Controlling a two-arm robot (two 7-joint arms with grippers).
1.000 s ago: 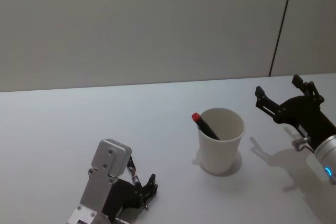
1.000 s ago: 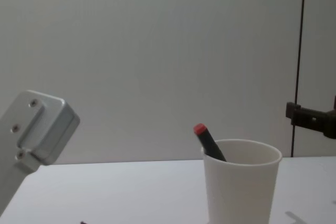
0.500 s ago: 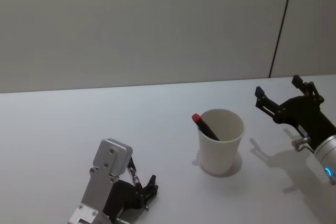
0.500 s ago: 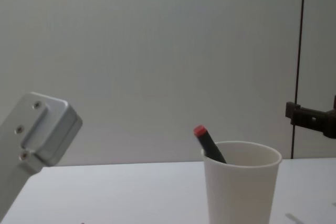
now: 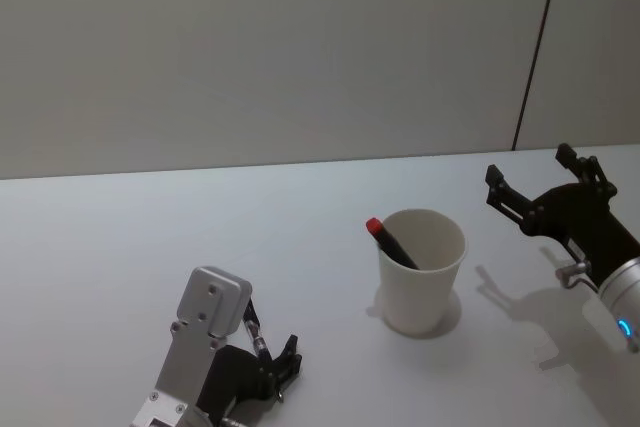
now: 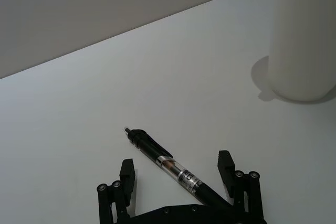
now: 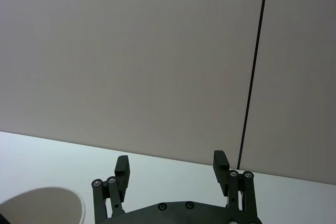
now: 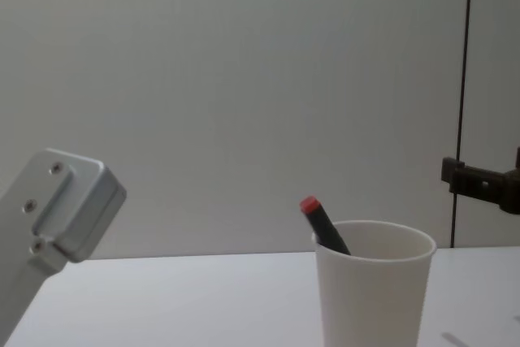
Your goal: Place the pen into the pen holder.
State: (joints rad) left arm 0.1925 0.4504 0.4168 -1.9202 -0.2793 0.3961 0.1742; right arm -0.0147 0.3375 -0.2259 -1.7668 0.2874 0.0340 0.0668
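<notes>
1. The step in hand is the grasp. My left gripper [image 6: 177, 171] is low over the bench [image 5: 150, 237] near its front edge, left of the middle, and the pen [image 6: 167, 163] lies flat on the bench between my two fingers.
2. My left fingers [image 6: 127, 174] stand wide, one on each side of the barrel. Neither touches it, so I hold nothing yet.
3. The pen runs at a slant across the gap between my fingers, with its button end pointing away from my palm.
4. The pen holder [image 5: 421, 269] stands upright towards the middle of the bench, on its right half, apart from the pen. A red-capped pen [image 5: 389, 239] already leans against its left rim.
5. My right gripper [image 5: 529, 165] hangs over the right edge of the bench beside the pen holder, fingers spread wide and empty. I judge it idle.
6. Next, as I judge it, I must close my left fingers squarely on the barrel, which may call for a small turn of the wrist to meet the slant.
7. After that come a lift, a carry over to the rim, a tilt towards upright, and a release clear of the red-capped pen, without knocking the light holder.
</notes>
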